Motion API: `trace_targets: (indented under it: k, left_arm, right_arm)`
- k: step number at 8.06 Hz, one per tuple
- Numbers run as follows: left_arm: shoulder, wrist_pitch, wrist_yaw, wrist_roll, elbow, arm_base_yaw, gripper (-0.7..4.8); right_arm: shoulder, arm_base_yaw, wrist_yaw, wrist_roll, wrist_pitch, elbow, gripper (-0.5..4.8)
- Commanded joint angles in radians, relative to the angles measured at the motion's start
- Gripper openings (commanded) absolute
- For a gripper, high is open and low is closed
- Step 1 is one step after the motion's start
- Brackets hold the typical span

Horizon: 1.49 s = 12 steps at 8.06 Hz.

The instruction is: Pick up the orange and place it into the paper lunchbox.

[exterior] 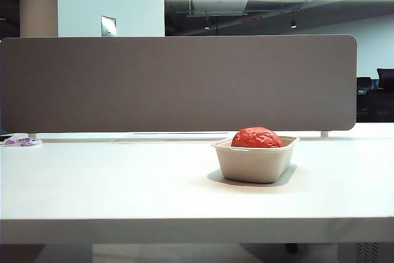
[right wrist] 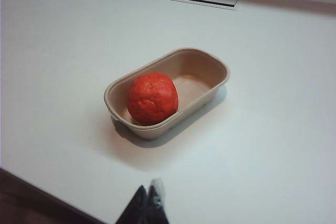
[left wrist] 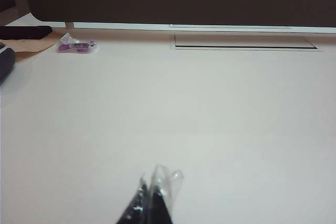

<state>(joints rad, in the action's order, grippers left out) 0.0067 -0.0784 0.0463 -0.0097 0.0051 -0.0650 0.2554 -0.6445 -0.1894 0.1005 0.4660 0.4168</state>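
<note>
The orange sits in the paper lunchbox, right of centre on the white table. My left gripper and right gripper are both pinched closed, empty, clear of the box. I judge the only risk a careless sweep nudging the light box. Behind: grey partition, dim office.

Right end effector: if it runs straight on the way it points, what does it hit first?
Probably the beige pulp-paper lunchbox holding the bumpy red-orange orange; it lies ahead of the shut right end effector. Bare white table lies between, and depth is unclear.
</note>
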Motion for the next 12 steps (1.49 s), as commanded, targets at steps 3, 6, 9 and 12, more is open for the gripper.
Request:
trace_targets:
  k: [3, 6, 9, 12]
  left_arm:
    - [-0.003, 0.012, 0.002, -0.002, -0.002, 0.0, 0.09]
    - [-0.003, 0.012, 0.002, -0.002, -0.002, 0.0, 0.09]
    - [-0.003, 0.009, 0.002, -0.002, -0.002, -0.002, 0.09]
    - [-0.003, 0.008, 0.002, -0.002, -0.002, -0.002, 0.09]
  right_arm:
    - [-0.053, 0.183, -0.223, -0.007, -0.229, -0.14, -0.05]
    - [-0.252, 0.541, 0.058, -0.007, -0.492, -0.413, -0.05]
    - [-0.253, 0.543, 0.056, -0.007, -0.464, -0.413, -0.05]
    - [-0.253, 0.533, 0.061, -0.007, -0.469, -0.413, -0.05]
